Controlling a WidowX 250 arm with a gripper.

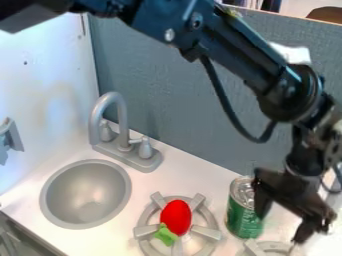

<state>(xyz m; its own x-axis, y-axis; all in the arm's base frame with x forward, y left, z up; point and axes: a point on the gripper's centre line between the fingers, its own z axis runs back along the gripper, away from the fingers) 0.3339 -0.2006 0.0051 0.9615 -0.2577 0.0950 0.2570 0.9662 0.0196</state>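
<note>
Black gripper [283, 228] wide, with fingers parted and nothing seen between them, hanging aslant at lower right, beside the green can. Overhead, the dark blue arm [234, 45], slanting down from upper left. Behind, a grey back wall [194, 110]; below, a pale counter [180, 175] with a round grey sink [47, 195] at left and a grey faucet [121, 120] at its back corner. Nearer the front, a grey burner [143, 231], with part of another burner [270, 245] at lower right. Just behind that second one, a green can [244, 215], upright, partly overlapped by a finger; contact impossible to tell. Smallest, a red toy with a green top [176, 216], lying on the first burner. As for progress, apparently no hold on either object; both yet to be grasped, with anything completed impossible to judge.
</note>
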